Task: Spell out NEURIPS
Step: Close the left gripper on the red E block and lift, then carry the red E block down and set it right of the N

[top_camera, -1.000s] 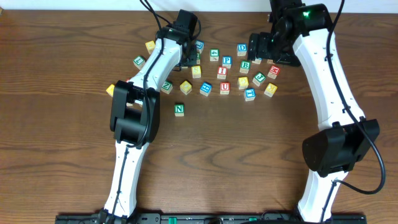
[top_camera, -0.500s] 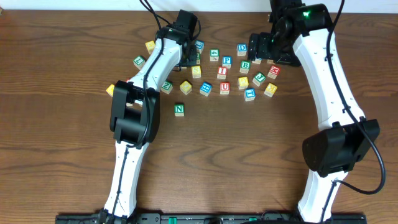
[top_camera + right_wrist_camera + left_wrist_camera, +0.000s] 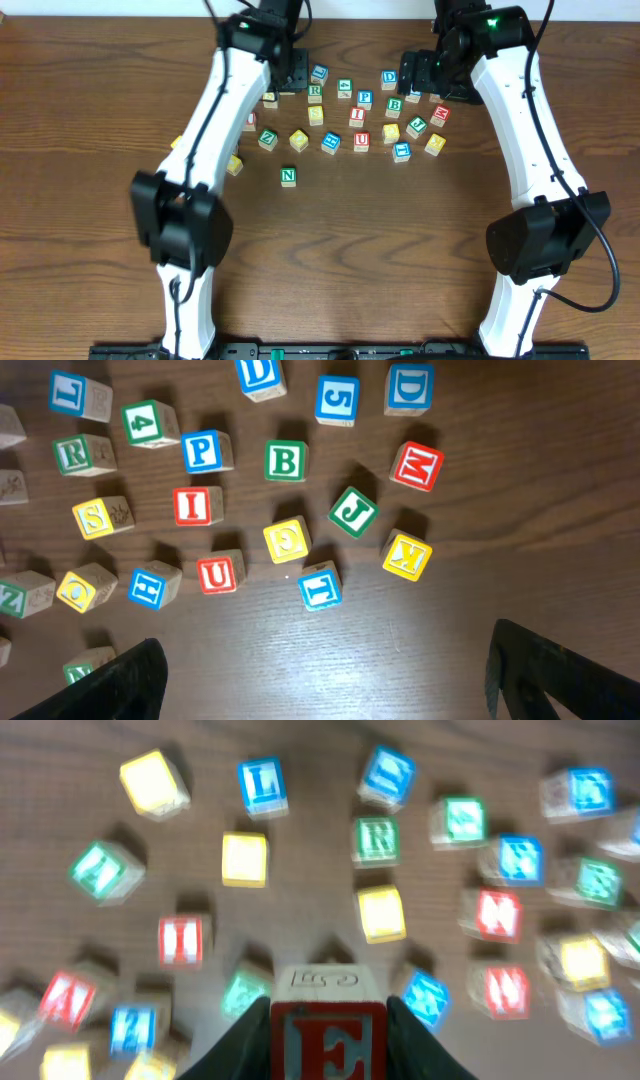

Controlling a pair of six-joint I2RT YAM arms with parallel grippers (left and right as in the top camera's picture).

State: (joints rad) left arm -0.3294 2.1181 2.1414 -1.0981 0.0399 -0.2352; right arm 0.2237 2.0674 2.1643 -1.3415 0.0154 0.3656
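My left gripper [image 3: 327, 1045] is shut on the red E cube [image 3: 327, 1038], held above the cluster; in the overhead view this gripper [image 3: 289, 72] hides the cube. The green N [image 3: 288, 176] lies alone in front of the cluster. Within the cluster sit the red U [image 3: 216, 573], red I [image 3: 193, 505], blue P [image 3: 203, 451], green R [image 3: 73, 454] and yellow S [image 3: 92, 517]. My right gripper [image 3: 325, 670] hangs open over the right side of the cluster, with nothing between its fingers.
Other letter and digit cubes lie scattered at the back middle of the table [image 3: 450, 230]: green B [image 3: 285, 460], green J [image 3: 353, 512], red M [image 3: 416, 465], yellow K [image 3: 406, 556], blue T [image 3: 320, 585], blue H [image 3: 153, 586], green 4 [image 3: 145, 422].
My left gripper closed on the E cube and rose back from the cluster, its arm swinging left and uncovering cubes at the left. The right arm has not moved.
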